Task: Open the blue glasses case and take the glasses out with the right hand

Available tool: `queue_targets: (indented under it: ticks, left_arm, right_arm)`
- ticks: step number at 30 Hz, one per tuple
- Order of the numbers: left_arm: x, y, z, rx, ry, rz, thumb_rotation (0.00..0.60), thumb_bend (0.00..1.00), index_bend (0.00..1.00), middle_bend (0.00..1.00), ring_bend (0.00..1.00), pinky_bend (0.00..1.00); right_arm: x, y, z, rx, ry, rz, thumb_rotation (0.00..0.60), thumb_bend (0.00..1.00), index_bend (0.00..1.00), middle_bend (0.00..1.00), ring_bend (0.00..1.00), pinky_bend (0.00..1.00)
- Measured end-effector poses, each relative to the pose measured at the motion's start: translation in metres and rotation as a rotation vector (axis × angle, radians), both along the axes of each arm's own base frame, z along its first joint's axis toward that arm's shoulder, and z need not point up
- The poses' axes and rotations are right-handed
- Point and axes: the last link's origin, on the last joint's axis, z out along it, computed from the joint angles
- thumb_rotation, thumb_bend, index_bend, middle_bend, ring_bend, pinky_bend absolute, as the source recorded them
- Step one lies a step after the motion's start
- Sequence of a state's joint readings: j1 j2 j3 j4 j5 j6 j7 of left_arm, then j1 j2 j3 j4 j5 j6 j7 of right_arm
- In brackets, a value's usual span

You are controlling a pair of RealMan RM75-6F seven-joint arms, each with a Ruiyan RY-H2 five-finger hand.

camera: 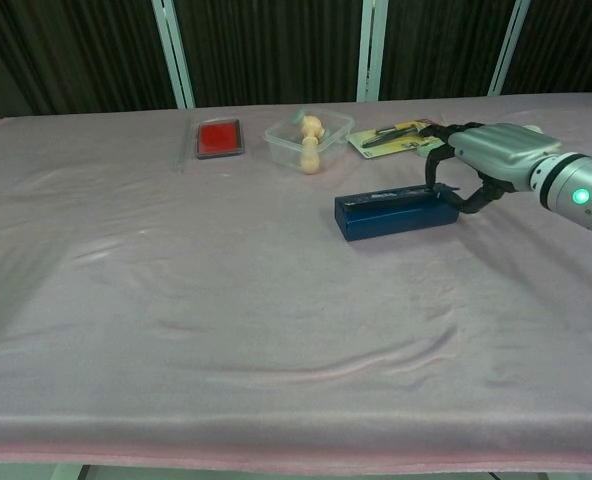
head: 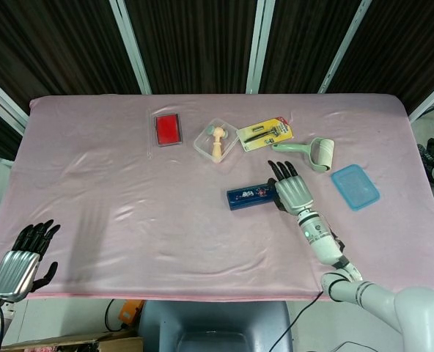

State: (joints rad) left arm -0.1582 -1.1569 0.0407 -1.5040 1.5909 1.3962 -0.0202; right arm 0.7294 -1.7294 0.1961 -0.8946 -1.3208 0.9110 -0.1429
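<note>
The blue glasses case (head: 250, 196) lies on the pink cloth, right of the table's middle, its lid starting to lift. In the chest view the case (camera: 396, 212) shows a plain blue front wall and a dark top. My right hand (head: 293, 192) grips its right end, fingers curled over the far side and thumb on the near side; the chest view shows the same hand (camera: 491, 155) from the side. The glasses are hidden inside. My left hand (head: 19, 264) hangs off the near left table edge with its fingers spread, holding nothing; the chest view does not show it.
Behind the case lie a red flat box (head: 167, 130), a clear tub with a wooden figure (head: 216, 141), a yellow razor pack (head: 265, 133) and a lint roller (head: 316, 153). A blue lid (head: 355, 186) sits to the right of my right hand.
</note>
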Motion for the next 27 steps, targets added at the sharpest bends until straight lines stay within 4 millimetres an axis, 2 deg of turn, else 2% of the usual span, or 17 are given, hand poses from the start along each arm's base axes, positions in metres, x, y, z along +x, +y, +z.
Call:
queue_targets:
  ticks: [8,16,21,27]
  left_arm:
    - [-0.001,0.001,-0.002,-0.007,0.001,0.010,0.600,0.41,0.00,0.00,0.00,0.05]
    - [-0.005,0.006,-0.004,-0.021,0.007,0.037,0.600,0.41,0.00,0.00,0.00,0.05]
    - [-0.006,0.010,-0.007,-0.029,0.016,0.051,0.600,0.41,0.00,0.00,0.00,0.05]
    - [-0.005,0.010,-0.009,-0.031,0.016,0.046,0.600,0.41,0.00,0.00,0.00,0.05]
  right_arm:
    - [0.017,-0.016,-0.005,-0.020,0.000,-0.017,0.600,0.62,0.59,0.11,0.03,0.04]
    - [0.047,-0.051,-0.014,-0.063,0.025,-0.071,0.600,0.62,0.51,0.11,0.03,0.04]
    - [0.054,-0.073,-0.017,-0.109,0.085,-0.120,0.600,0.62,0.37,0.10,0.03,0.04]
    - [0.057,-0.086,-0.013,-0.153,0.086,-0.142,0.600,0.60,0.29,0.07,0.03,0.02]
